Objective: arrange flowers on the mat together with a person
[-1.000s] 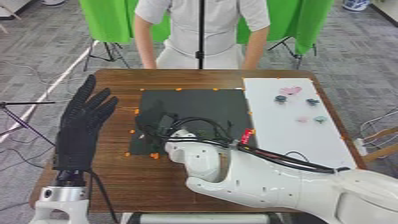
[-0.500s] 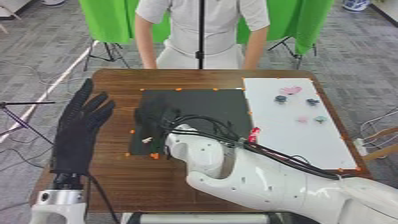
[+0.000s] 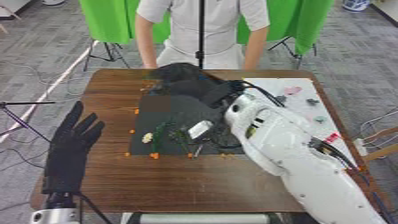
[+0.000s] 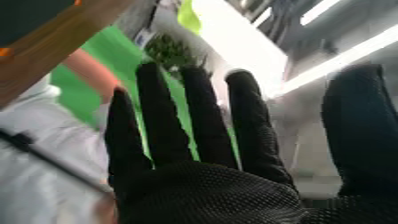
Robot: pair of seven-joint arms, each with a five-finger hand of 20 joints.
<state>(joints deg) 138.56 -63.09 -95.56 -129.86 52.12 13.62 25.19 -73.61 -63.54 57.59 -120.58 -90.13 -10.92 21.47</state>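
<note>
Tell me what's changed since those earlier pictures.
The right hand moved away from the robot to the dark mat's far edge, uncovering the white flower's green stem. Its fingers are straight; whether it released anything, I can't tell. The left hand drew back toward the robot. The large pink flower on the white mat stayed put.

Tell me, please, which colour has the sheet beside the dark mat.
The sheet is white; the head view shows it best.
</note>
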